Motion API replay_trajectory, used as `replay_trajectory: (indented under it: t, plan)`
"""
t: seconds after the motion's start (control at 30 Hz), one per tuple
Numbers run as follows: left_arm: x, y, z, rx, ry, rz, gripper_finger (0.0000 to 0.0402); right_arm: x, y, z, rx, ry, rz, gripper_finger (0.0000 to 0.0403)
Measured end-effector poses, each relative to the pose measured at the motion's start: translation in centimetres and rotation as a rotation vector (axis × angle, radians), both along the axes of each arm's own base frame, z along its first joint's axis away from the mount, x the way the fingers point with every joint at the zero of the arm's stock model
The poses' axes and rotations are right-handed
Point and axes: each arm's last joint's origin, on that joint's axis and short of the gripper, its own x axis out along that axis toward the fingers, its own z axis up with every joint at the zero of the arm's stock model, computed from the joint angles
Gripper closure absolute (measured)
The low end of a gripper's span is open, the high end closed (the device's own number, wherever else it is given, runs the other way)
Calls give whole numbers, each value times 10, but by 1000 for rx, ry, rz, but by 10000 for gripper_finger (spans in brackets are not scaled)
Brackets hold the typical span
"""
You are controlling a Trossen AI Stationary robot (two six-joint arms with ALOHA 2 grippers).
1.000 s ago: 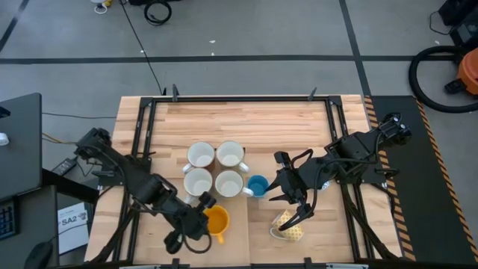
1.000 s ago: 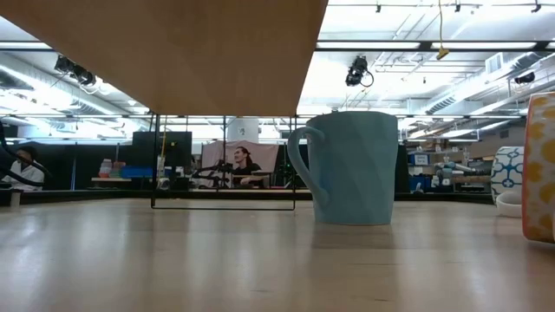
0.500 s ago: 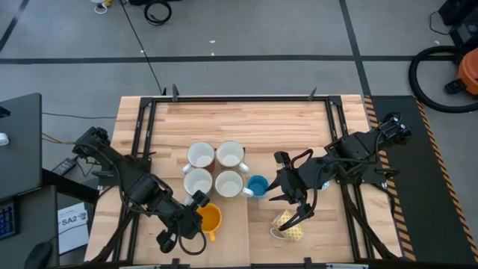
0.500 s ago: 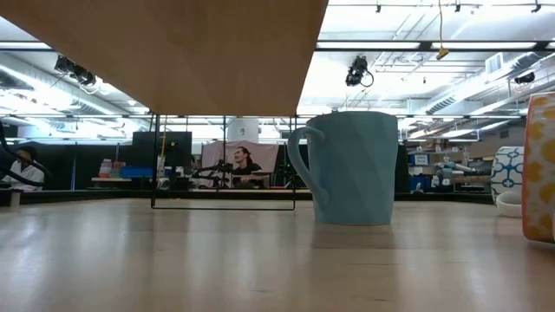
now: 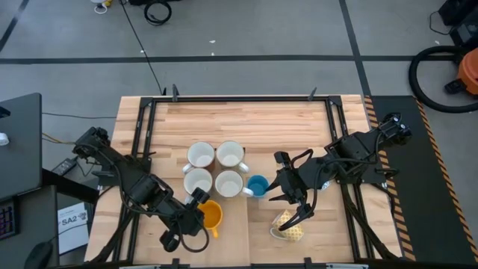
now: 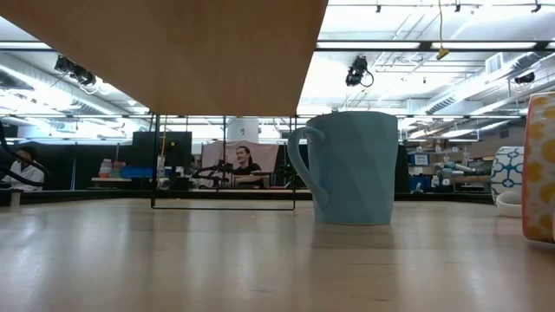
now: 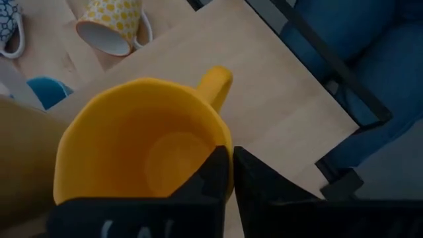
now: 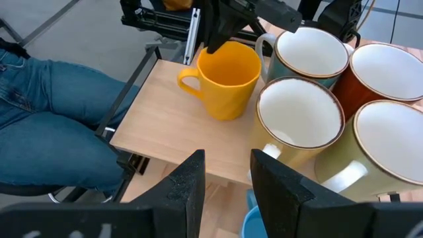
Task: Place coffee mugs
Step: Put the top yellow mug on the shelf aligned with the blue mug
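Observation:
An orange mug [image 5: 213, 217] stands upright near the table's near edge, left of centre, and my left gripper [image 5: 198, 200] is shut on its rim. Just beyond it, several white mugs [image 5: 214, 169] stand in a close square, with a blue mug [image 5: 257, 185] beside them; that blue mug [image 6: 349, 167] also shows in the low view. Beyond a yellow patterned mug [image 5: 289, 226] lying on its side, my right gripper [image 5: 293, 196] hovers part open near the blue mug, touching nothing. A blue-and-white patterned mug [image 7: 8, 26] sits next to the yellow one. My left gripper pinches the orange mug's wall at the rim [image 7: 229, 153], to the side of the handle [image 7: 215, 82], with one finger [image 7: 210, 177] inside the mug and the other [image 7: 256, 180] outside. The fingers slant down from the table's left. The mug stays upright; whether its base rests on the table I cannot tell.
Black frame rails [image 5: 142, 142] run along both sides of the table. The near edge [image 8: 165, 155] lies close to the orange mug. A person's legs in jeans [image 8: 53, 106] are beside that corner. Bare wood [image 5: 246, 119] lies beyond the mugs.
My left gripper has turned a little at the wrist while staying shut on the rim. The orange mug has shifted slightly toward the table's left and toward the white mugs. My right gripper has kept still.

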Motion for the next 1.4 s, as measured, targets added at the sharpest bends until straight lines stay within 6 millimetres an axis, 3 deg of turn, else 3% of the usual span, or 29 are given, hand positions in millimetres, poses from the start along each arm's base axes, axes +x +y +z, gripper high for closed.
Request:
replay_trajectory:
  t: [0.27, 0.8, 1.2, 1.4]
  plan:
    - [0, 0, 0, -17, 13, 24, 345, 0, 0, 0, 0, 0, 0, 276]
    - [1, 1, 0, -40, 16, 120, 338, 0, 0, 0, 0, 0, 0, 276]
    - [1, 1, 0, -47, 18, 134, 268, 0, 0, 0, 10, 5, 14, 276]
    - [1, 1, 0, -50, 17, 136, 265, 0, 1, 0, 13, 7, 19, 276]
